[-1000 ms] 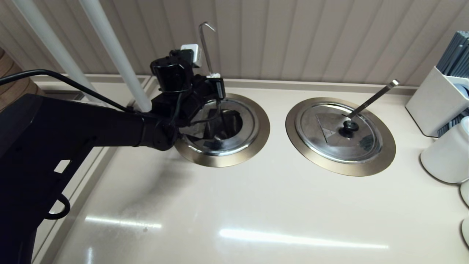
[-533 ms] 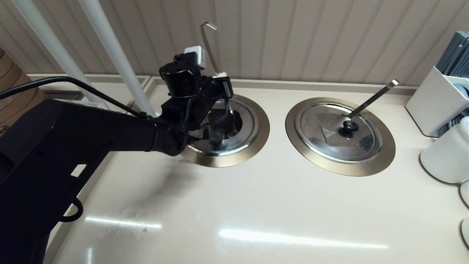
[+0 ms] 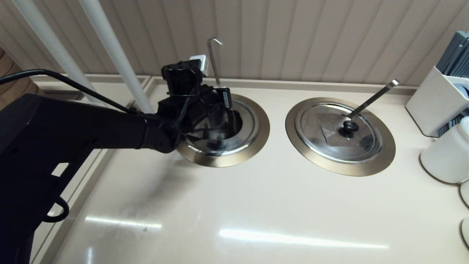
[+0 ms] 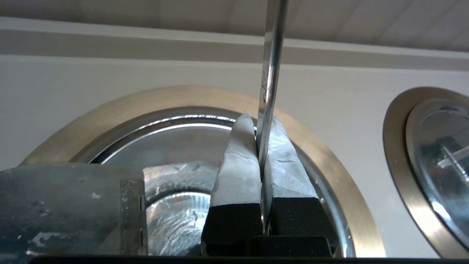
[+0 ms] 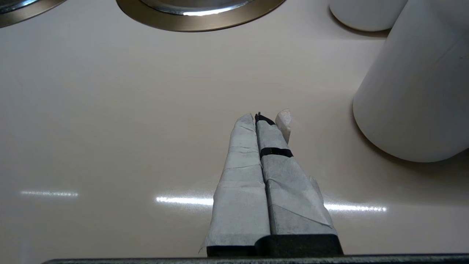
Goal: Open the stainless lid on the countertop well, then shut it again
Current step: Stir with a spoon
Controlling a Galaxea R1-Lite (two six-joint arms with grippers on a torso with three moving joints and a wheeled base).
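Observation:
My left gripper [image 3: 220, 101] hangs over the countertop well [image 3: 253, 148] at the back left, its taped fingers [image 4: 238, 161] shut on the hook-ended ladle handle [image 3: 213, 60], which stands nearly upright. The stainless lid [image 3: 224, 146] still covers the near part of the well. Its folding flap [image 4: 66, 205] is up, and the dark inside [image 3: 235, 123] shows. The lid's black knob is hidden behind the arm. My right gripper [image 5: 262, 118] is parked low over bare countertop, shut on nothing, and is out of the head view.
The twin well [image 3: 381, 161] sits to the right, its lid [image 3: 331, 139] closed, with a ring-topped knob [image 3: 350, 126] and a straight ladle handle [image 3: 373, 97]. White containers [image 3: 445, 154] and a white box [image 3: 434, 102] stand at the right edge. Two white poles [image 3: 113, 51] rise at the back left.
The hooked ladle handle has dropped lower and stands more upright than before, still in my left gripper. The left wrist shifted slightly right over the well. The twin well is unchanged.

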